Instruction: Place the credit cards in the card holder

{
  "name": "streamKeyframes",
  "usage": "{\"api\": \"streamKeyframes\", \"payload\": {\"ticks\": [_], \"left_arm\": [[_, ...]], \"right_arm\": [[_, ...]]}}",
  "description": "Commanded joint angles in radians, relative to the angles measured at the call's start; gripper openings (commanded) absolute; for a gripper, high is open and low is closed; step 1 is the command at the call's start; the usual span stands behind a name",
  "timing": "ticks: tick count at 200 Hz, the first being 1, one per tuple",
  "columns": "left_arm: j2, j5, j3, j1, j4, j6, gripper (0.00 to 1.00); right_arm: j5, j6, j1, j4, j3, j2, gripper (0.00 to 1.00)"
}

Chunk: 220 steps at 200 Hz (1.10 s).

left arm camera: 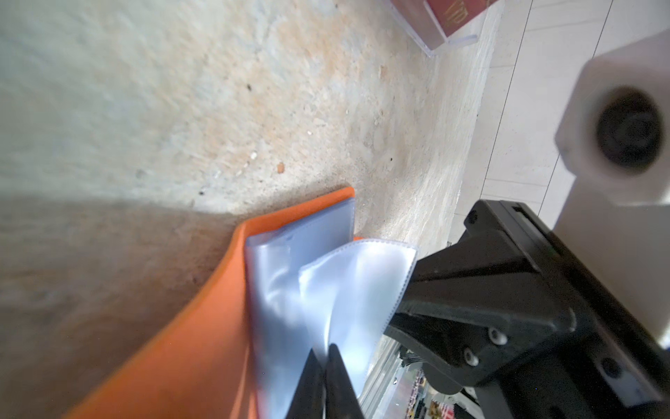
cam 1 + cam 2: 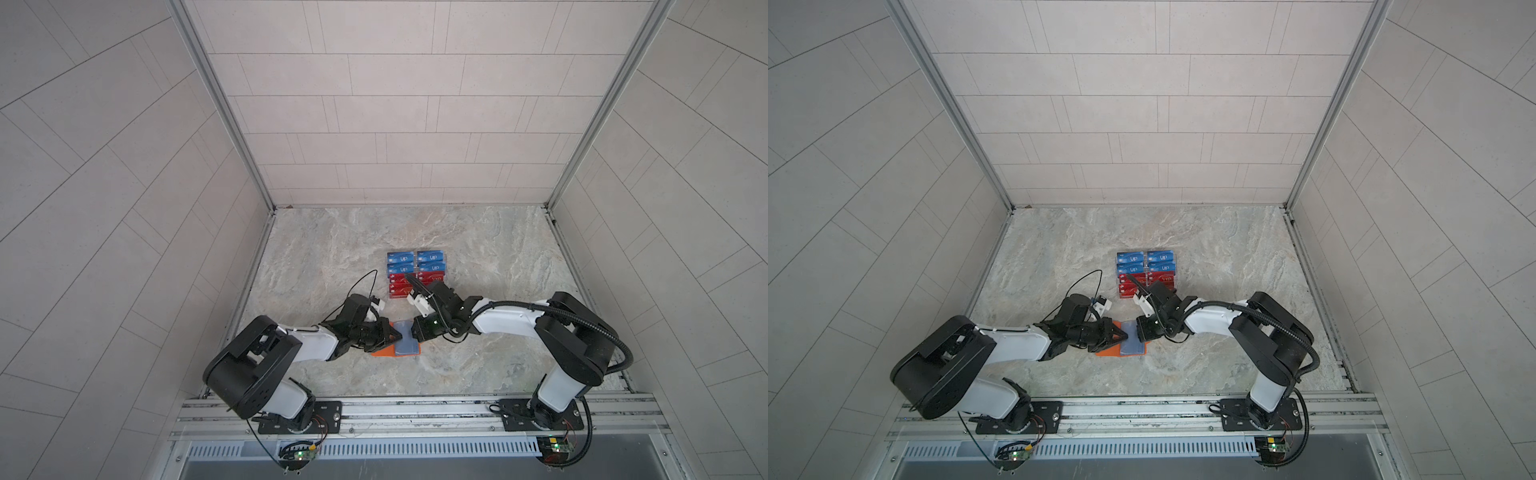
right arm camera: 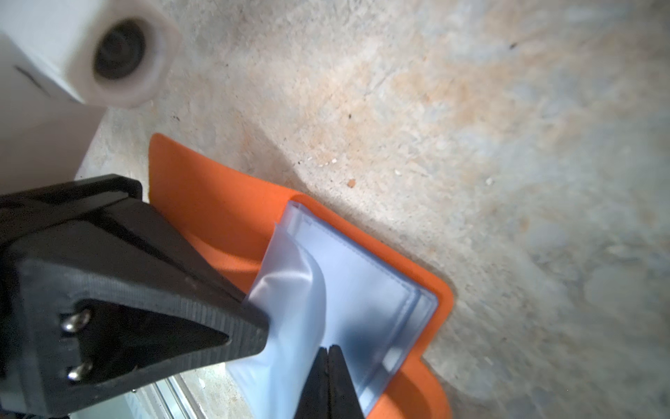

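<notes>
Right wrist view: left gripper (image 3: 263, 328) and right gripper (image 3: 328, 362) pinch card holder (image 3: 217, 203) sleeve (image 3: 290, 290) lying between them

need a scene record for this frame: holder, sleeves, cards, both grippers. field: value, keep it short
card holder: orange, lying open on the marble table
clear sleeve: one leaf lifted off the stack, between both grippers; no card seen inside
credit cards: far rows blue, near rows red, all in the clear rack beyond the holder
left gripper: tips at the lifted leaf, narrow slit between jaws; grip unclear
right gripper: shut, pinching the leaf's edge
</notes>
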Motion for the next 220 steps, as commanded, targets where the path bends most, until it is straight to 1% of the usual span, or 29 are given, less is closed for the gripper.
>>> {"api": "streamKeyframes", "payload": {"ticks": [1,23,42,73,91,107,129,132,138,155,178,198,220], "left_arm": [[-0.004,0.021,-0.001,0.003,-0.01,0.017,0.24],[-0.022,0.021,0.002,0.003,-0.024,0.018,0.4],[-0.046,0.02,0.009,0.003,-0.056,0.026,0.48],[-0.11,0.017,0.034,0.003,-0.158,0.06,0.56],[-0.157,-0.002,0.062,0.009,-0.29,0.121,0.57],[-0.215,-0.032,0.069,0.033,-0.397,0.16,0.57],[-0.343,-0.121,0.068,0.075,-0.53,0.198,0.57],[-0.363,-0.129,0.068,0.107,-0.543,0.202,0.58],[-0.397,-0.141,0.069,0.127,-0.573,0.208,0.58],[-0.476,-0.133,0.074,0.169,-0.625,0.211,0.56],[-0.556,-0.143,0.1,0.171,-0.711,0.218,0.53],[-0.568,-0.143,0.127,0.169,-0.789,0.245,0.5],[-0.57,-0.123,0.115,0.164,-0.769,0.228,0.47]], "right_arm": [[-0.044,0.015,0.002,0.041,-0.007,0.004,0.03],[-0.049,0.017,0.001,0.041,-0.007,0.009,0.03],[-0.057,0.021,0.002,0.046,-0.003,0.006,0.03],[-0.067,0.023,0.01,0.046,0.006,0.008,0.03],[-0.068,0.031,0.017,0.06,0.004,0.005,0.03],[-0.078,0.038,0.024,0.078,0.006,0.007,0.03],[-0.09,0.032,0.041,0.078,0.028,0.017,0.03],[-0.09,0.031,0.045,0.078,0.031,0.018,0.03],[-0.086,0.029,0.052,0.076,0.04,0.022,0.03],[-0.07,0.031,0.069,0.091,0.05,0.029,0.04],[-0.07,0.031,0.082,0.09,0.087,0.071,0.04],[-0.077,0.038,0.084,0.101,0.119,0.122,0.04],[-0.069,0.047,0.085,0.102,0.145,0.159,0.04]]}}
